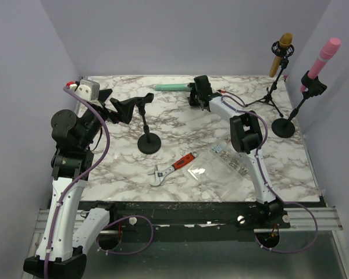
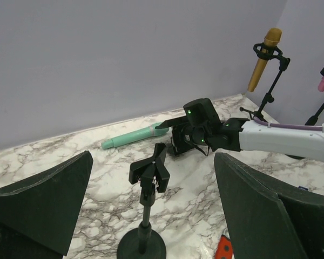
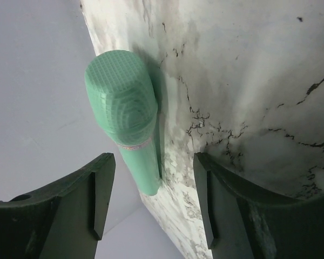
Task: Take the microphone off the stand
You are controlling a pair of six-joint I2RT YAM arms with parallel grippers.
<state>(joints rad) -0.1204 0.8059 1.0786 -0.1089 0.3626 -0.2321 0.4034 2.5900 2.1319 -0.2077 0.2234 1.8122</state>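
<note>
The green microphone (image 1: 170,87) lies flat on the marble table at the back, near the wall. It also shows in the left wrist view (image 2: 130,136) and the right wrist view (image 3: 129,108). The black round-base stand (image 1: 148,142) stands mid-table with its clip (image 2: 150,171) empty. My right gripper (image 1: 195,93) is open just right of the microphone's head, with nothing between the fingers (image 3: 97,194). My left gripper (image 1: 121,110) is open and empty, just left of the stand's clip; in its wrist view (image 2: 153,156) the clip sits ahead between the spread fingers.
A gold microphone (image 1: 281,52) sits on a tripod stand at the back right. A pink microphone (image 1: 323,58) sits on a round-base stand at the far right. A red-handled wrench (image 1: 173,167) and a clear plastic bag (image 1: 221,163) lie near the front.
</note>
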